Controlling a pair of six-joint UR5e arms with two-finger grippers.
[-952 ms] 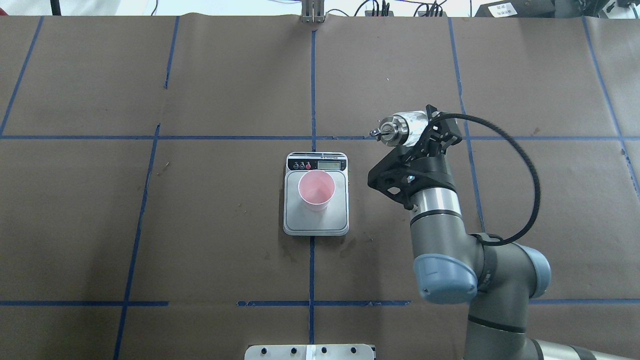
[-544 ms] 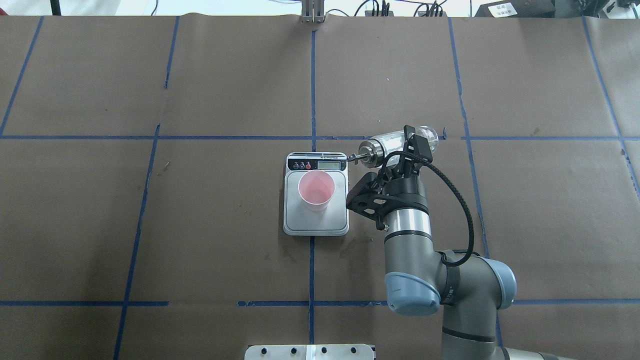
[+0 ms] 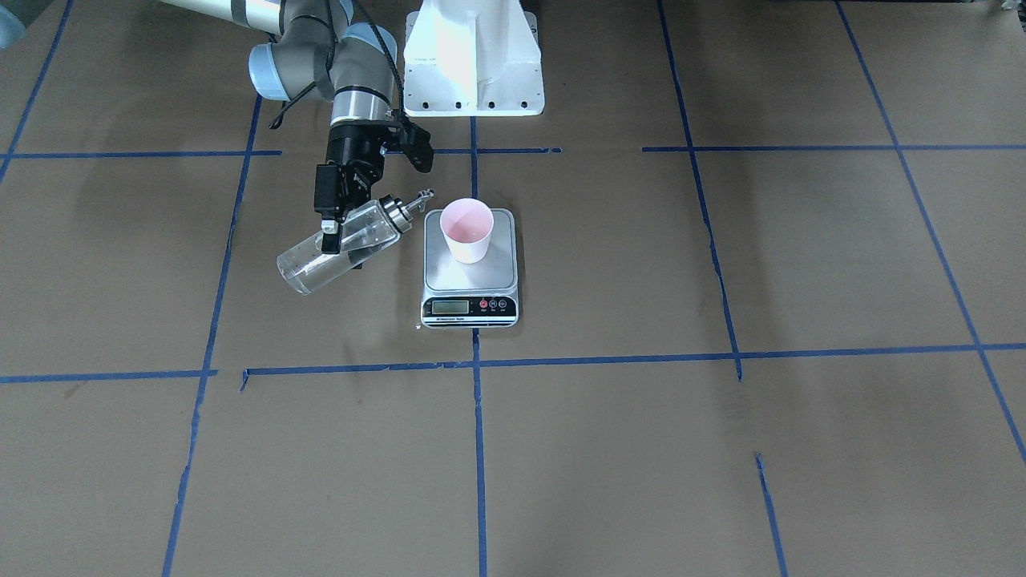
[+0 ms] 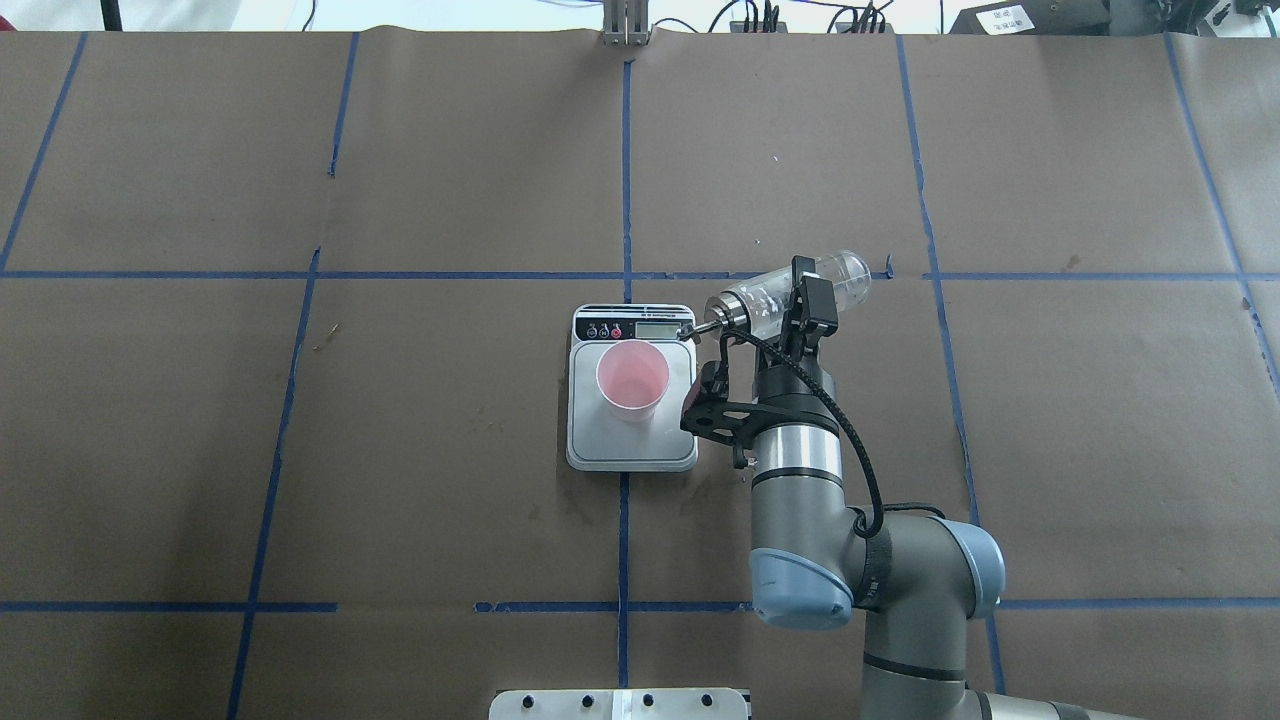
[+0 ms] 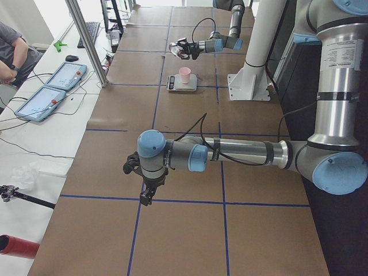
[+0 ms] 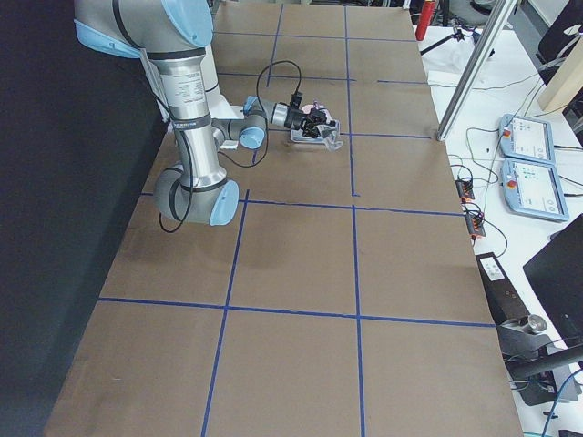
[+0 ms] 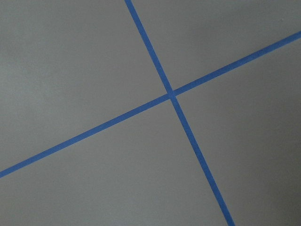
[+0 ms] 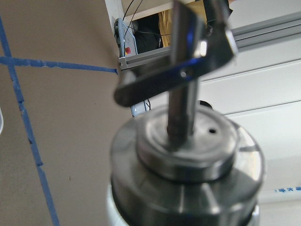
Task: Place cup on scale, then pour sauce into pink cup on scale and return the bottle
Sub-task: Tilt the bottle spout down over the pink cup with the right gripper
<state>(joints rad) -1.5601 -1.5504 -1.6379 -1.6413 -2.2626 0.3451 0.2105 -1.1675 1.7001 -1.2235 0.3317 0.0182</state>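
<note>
My right gripper [image 4: 805, 292] is clamped across the bottle [image 4: 765, 293]. The bottle is tipped almost flat, its spout pointing left at the far right corner of the scale [image 4: 632, 448]. The cup [image 4: 632, 378] stands upright on the platform, left of the spout and nearer, not touching it. My left gripper [image 5: 146, 192] hangs over the table [image 5: 190, 230], well apart from them. I cannot tell how its jaws stand.

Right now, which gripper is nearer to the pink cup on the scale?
Right. The right gripper, holding the bottle, is just beside the scale bearing the cup; the left gripper hangs far off.
</note>
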